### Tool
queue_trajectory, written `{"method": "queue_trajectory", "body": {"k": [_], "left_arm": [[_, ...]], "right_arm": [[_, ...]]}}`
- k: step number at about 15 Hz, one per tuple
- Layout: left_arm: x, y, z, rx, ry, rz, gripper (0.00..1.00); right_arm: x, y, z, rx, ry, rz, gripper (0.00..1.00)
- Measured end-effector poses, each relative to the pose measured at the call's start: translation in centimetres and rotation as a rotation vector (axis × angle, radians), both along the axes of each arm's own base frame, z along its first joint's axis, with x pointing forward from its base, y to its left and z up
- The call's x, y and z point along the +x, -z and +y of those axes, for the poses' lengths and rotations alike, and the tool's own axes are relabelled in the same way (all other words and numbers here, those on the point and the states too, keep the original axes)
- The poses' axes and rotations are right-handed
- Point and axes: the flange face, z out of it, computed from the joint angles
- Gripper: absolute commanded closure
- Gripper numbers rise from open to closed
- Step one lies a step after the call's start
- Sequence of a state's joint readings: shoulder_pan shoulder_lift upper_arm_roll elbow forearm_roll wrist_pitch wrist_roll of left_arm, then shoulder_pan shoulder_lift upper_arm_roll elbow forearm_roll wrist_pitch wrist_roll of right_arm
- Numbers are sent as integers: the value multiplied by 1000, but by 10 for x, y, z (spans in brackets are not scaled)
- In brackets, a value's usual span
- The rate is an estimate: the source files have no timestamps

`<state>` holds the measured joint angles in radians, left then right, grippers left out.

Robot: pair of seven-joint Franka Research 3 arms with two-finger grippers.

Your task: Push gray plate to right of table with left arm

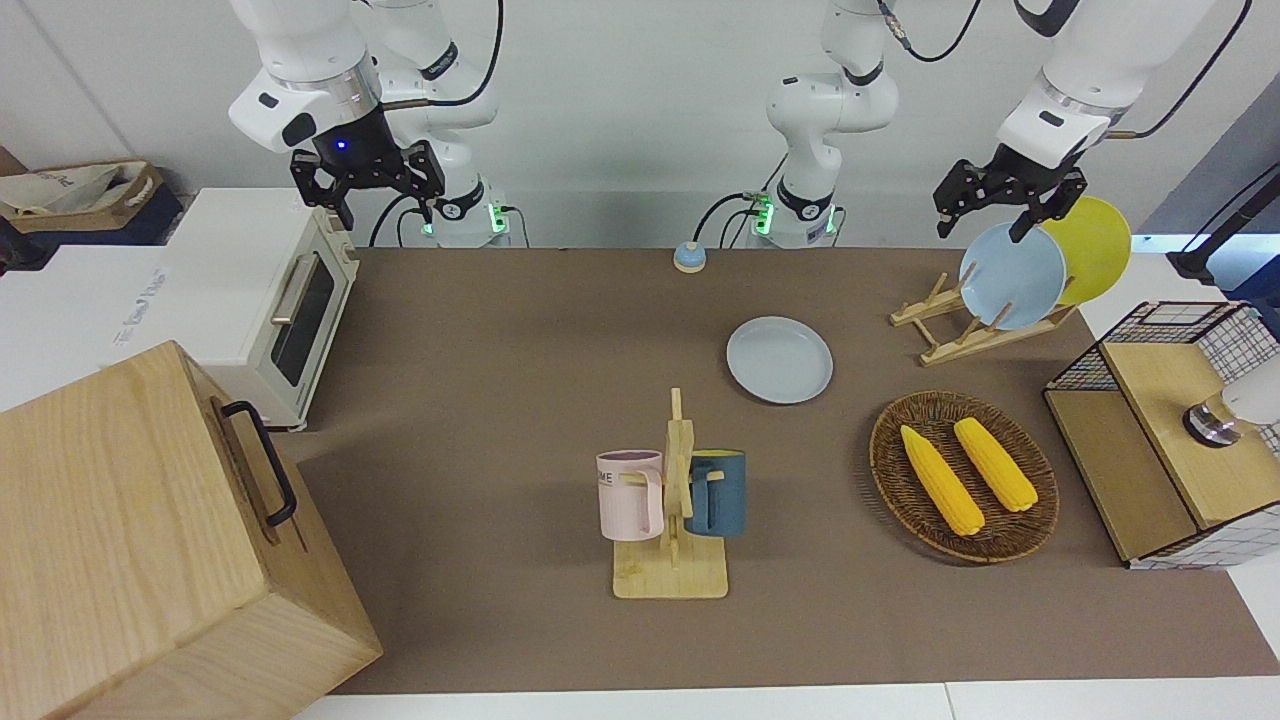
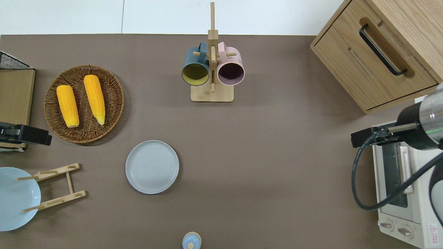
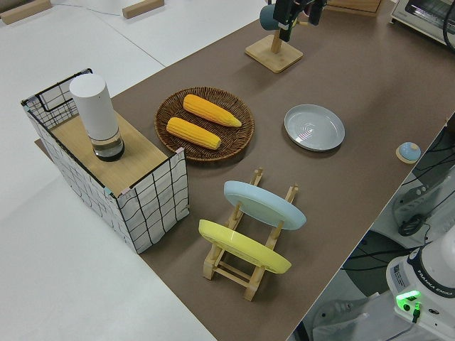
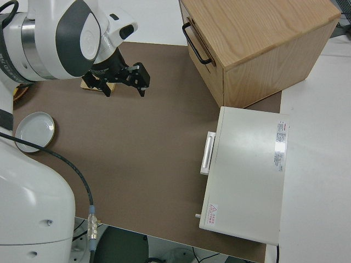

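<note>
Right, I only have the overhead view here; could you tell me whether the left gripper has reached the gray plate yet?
Observer: Not yet. The left gripper hangs in the air with its fingers open, well apart from the gray plate.
Operator: Thank you. Is there any dish that I cannot see?
Observer: Yes, a yellow plate leans in the wooden rack beside the sky-blue plate, toward the left arm's end of the table.
Operator: And the right arm?
Observer: It is parked, and the right gripper is open and holds nothing.
</note>
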<state>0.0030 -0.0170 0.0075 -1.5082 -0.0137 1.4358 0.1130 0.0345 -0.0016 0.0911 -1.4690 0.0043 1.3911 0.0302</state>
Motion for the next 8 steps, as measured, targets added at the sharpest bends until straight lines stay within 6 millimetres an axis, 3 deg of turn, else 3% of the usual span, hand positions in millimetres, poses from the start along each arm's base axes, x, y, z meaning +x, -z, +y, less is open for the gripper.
{"method": "queue_trajectory", "body": {"k": [4, 8], "left_arm": [[-1, 8, -3, -13, -6, 26, 9], [-1, 33, -7, -43, -5, 72, 9]], "right_arm": [[0, 0, 0, 0, 0, 0, 17], [0, 0, 0, 0, 0, 0, 17]]}}
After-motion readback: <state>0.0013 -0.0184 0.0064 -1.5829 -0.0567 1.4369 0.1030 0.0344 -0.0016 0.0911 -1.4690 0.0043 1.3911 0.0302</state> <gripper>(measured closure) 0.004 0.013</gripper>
